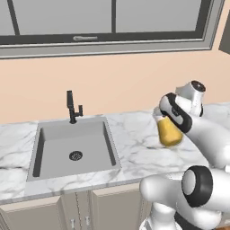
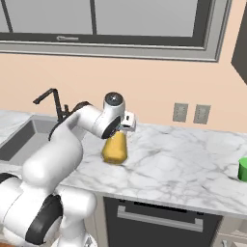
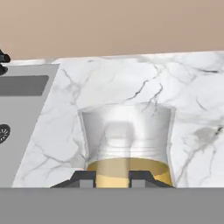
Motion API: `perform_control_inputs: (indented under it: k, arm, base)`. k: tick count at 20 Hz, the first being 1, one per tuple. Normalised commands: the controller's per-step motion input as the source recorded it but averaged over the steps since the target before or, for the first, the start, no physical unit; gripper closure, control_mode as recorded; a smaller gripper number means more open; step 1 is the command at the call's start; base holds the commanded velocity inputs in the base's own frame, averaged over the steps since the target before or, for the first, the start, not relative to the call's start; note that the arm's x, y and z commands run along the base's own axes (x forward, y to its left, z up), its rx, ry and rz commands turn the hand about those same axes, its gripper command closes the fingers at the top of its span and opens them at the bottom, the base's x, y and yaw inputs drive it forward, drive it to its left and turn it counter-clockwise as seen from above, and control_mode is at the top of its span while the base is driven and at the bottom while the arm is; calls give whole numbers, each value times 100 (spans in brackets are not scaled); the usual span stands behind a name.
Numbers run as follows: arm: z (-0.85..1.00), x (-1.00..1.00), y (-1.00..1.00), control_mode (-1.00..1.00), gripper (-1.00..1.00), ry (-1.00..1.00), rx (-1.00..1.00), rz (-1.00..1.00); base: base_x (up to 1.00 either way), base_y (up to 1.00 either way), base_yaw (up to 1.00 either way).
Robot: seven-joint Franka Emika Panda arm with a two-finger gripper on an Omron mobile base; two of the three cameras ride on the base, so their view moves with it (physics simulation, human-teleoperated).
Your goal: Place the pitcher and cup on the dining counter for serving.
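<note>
The gripper [image 3: 112,178] was narrowed onto the pitcher [image 3: 127,140], its two dark fingertips [image 3: 83,178] standing close together at the lower centre of the hand view, one on each side of the pitcher's handle. Whether the pads pressed the handle could not be made out.

In the left base view the pitcher [image 1: 170,131] sat at the centre right of the frame, just below the gripper [image 1: 167,117], on the marble wall counter [image 1: 134,148]. In the right base view the pitcher [image 2: 115,148] leaned toward the back wall at the centre left, under the hand.

The sink [image 1: 74,146] lay in the left half of the left base view, well apart from the pitcher, with a black faucet [image 1: 72,108] at its far edge. Two wall outlets [image 2: 189,113] were set in the wall at the centre right of the right base view. The cup [image 2: 243,170] stood at the right edge of that view, far from the pitcher, with open marble between them.

The pitcher held a golden-yellow fill in its lower body; its upper part was clear. The contents of the cup could not be told.
</note>
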Motion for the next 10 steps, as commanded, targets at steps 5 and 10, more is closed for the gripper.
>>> perform_control_inputs:
  k: [5,10]
  arm:
    - [91,-60,0,-100,100,-53,2,0]
    - [94,-56,1,-100,100,-64,18,3]
  base:
    - [0,0,0]
    - [0,0,0]
